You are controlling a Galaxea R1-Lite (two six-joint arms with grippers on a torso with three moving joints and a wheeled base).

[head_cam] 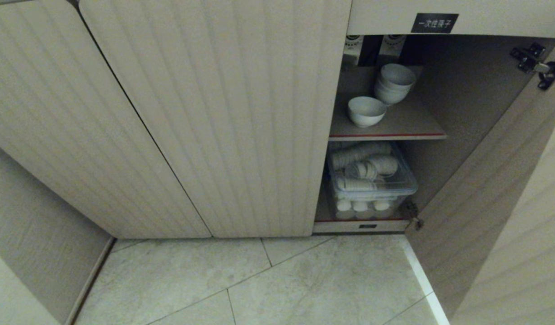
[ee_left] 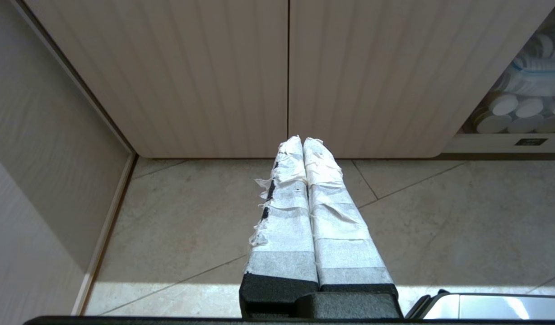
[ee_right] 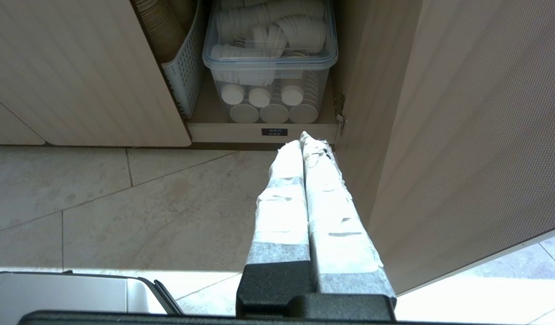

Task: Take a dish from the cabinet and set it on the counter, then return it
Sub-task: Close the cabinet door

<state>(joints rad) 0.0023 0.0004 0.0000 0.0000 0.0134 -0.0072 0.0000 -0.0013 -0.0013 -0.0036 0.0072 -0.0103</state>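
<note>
The cabinet (head_cam: 214,113) has ribbed beige doors; its right-hand door (head_cam: 498,203) stands swung open. On the red-edged inner shelf (head_cam: 394,131) sits the dish (head_cam: 366,111), a single small white bowl, in front of a stack of nested white bowls (head_cam: 393,83). Neither arm shows in the head view. My left gripper (ee_left: 303,141) is shut with nothing in it, low over the floor before the closed doors. My right gripper (ee_right: 302,141) is shut too, holding nothing, just short of the cabinet's bottom sill (ee_right: 259,132), beside the open door (ee_right: 462,135). The counter is out of view.
Under the shelf stands a clear lidded tub (head_cam: 372,180) full of white cups, with a white slotted basket (ee_right: 182,76) beside it. A black label with white characters (head_cam: 434,23) is above the opening. The floor (head_cam: 282,280) is pale tile; a wall (head_cam: 29,234) closes the left side.
</note>
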